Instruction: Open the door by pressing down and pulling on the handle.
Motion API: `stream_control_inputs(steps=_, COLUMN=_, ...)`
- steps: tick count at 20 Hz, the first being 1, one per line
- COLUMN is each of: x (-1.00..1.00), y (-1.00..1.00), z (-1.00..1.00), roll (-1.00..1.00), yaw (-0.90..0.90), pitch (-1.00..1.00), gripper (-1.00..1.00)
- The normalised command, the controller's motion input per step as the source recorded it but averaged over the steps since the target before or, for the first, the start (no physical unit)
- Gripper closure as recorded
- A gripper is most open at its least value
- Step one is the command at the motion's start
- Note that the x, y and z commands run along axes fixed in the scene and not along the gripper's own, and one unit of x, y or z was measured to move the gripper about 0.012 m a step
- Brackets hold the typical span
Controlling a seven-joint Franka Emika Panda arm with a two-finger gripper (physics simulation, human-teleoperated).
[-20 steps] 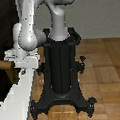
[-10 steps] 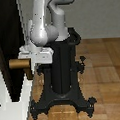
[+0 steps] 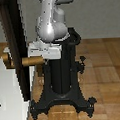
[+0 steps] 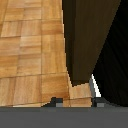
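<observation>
The door is a tall dark panel at the exterior view's left, swung partly out from its white frame. The tan handle sticks out from the panel toward the arm. My grey-white gripper sits at the handle's free end, resting on or just above it; contact is not clear. In the wrist view the dark door fills one side, with a thin pale edge. My gripper shows only its two fingertips, standing apart. The handle itself is not clear there.
The black robot pedestal stands right behind the gripper, its feet spread on the wooden floor. The white frame and base lie along the exterior view's left. A grey wall is at the back.
The door has swung further open, now seen nearer edge-on. The handle and my gripper have moved toward the exterior view's right, closer to the pedestal.
</observation>
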Motion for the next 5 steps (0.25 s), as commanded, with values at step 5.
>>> stream_control_inputs(steps=5, x=0.0, y=0.0, z=0.0, roll=0.0, yaw=0.0, pitch=0.0, gripper=1.0)
